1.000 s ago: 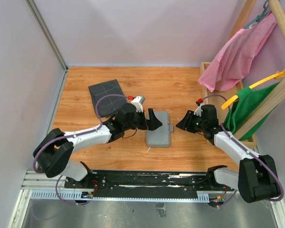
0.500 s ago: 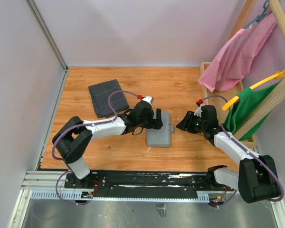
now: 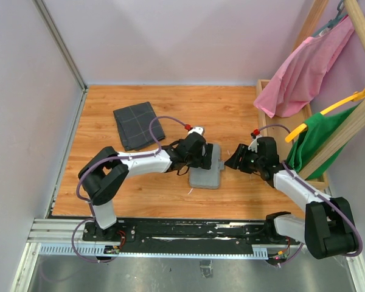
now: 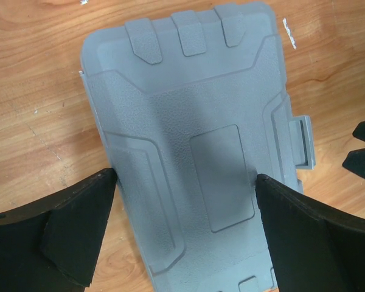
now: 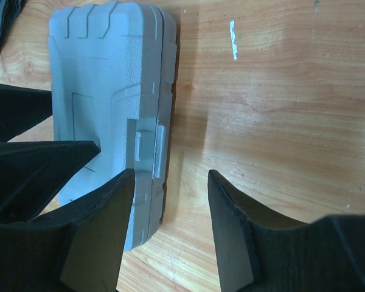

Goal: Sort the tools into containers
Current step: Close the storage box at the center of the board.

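Grey case [image 3: 207, 173] is mid-table, lying flat, lid shut, long axis running away from the arm bases. Contents hidden, so can't tell what's inside. Side latch [image 5: 151, 145] sits on its right long edge and sticks out from the shell, unlatched. Three moulded tabs [image 4: 188, 33] run along the far short edge.

Dark grid-lined pouch [image 3: 135, 125] lies flat at the rear left of the table [image 3: 231, 115], well apart from the case. Can't tell if it holds anything.

Left gripper [image 4: 184, 176] is over the case with jaws spread wide, one finger off each long side and the lid between them. Nothing is gripped. Can't tell from the wrist view whether the fingers touch the case edges.

Right gripper [image 5: 170, 173] is low, just beside the latch side and pointing at it. Jaws are partly apart and hold nothing. One finger is over the case's latch edge, the other over bare wood.

Far right: wooden rack with a pink cloth [image 3: 304, 70] and a green cloth [image 3: 316, 140] hanging, clear of both arms.
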You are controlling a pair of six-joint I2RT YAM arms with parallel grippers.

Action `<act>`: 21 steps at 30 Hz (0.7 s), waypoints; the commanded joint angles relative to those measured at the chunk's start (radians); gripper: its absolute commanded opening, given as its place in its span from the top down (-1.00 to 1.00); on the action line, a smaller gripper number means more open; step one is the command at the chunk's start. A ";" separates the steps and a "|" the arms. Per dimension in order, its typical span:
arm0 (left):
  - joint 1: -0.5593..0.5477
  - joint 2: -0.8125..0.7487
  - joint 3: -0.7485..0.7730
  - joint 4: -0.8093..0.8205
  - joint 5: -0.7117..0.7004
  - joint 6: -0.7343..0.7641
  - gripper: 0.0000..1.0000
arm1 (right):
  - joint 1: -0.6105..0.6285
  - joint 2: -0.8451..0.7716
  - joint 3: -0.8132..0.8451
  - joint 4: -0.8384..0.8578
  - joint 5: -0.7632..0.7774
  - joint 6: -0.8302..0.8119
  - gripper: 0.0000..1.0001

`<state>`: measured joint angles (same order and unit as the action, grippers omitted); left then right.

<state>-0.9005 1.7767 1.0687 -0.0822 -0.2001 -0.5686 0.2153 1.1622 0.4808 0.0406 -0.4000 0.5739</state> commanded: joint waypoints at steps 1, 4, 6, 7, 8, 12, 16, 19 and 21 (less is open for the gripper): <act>-0.038 0.074 0.018 -0.129 -0.074 0.025 -0.99 | -0.005 0.015 -0.017 0.014 -0.009 0.005 -0.07; -0.051 0.115 0.021 -0.179 -0.103 0.023 -0.99 | -0.005 0.022 -0.020 0.015 -0.007 0.007 -0.10; -0.056 0.137 0.007 -0.206 -0.121 0.010 -0.98 | -0.005 0.025 -0.024 0.020 -0.004 0.013 -0.12; -0.056 0.141 -0.006 -0.211 -0.126 0.002 -0.97 | -0.006 0.028 -0.024 0.024 -0.006 0.016 -0.11; -0.056 0.141 -0.025 -0.210 -0.129 -0.003 -0.95 | -0.007 0.033 -0.023 0.027 -0.010 0.021 -0.12; -0.057 0.128 -0.089 -0.203 -0.132 -0.018 -0.93 | -0.014 0.051 -0.037 0.087 -0.034 0.049 -0.11; -0.057 0.119 -0.141 -0.189 -0.133 -0.036 -0.93 | -0.022 0.079 -0.063 0.186 -0.084 0.090 -0.12; -0.057 0.120 -0.157 -0.182 -0.128 -0.040 -0.93 | -0.021 0.113 -0.069 0.251 -0.127 0.112 -0.14; -0.057 0.122 -0.158 -0.182 -0.128 -0.040 -0.93 | -0.021 0.130 -0.068 0.272 -0.136 0.120 -0.15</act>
<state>-0.9466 1.7985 1.0073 0.0307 -0.2943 -0.6544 0.2016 1.2644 0.4274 0.2050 -0.4793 0.6529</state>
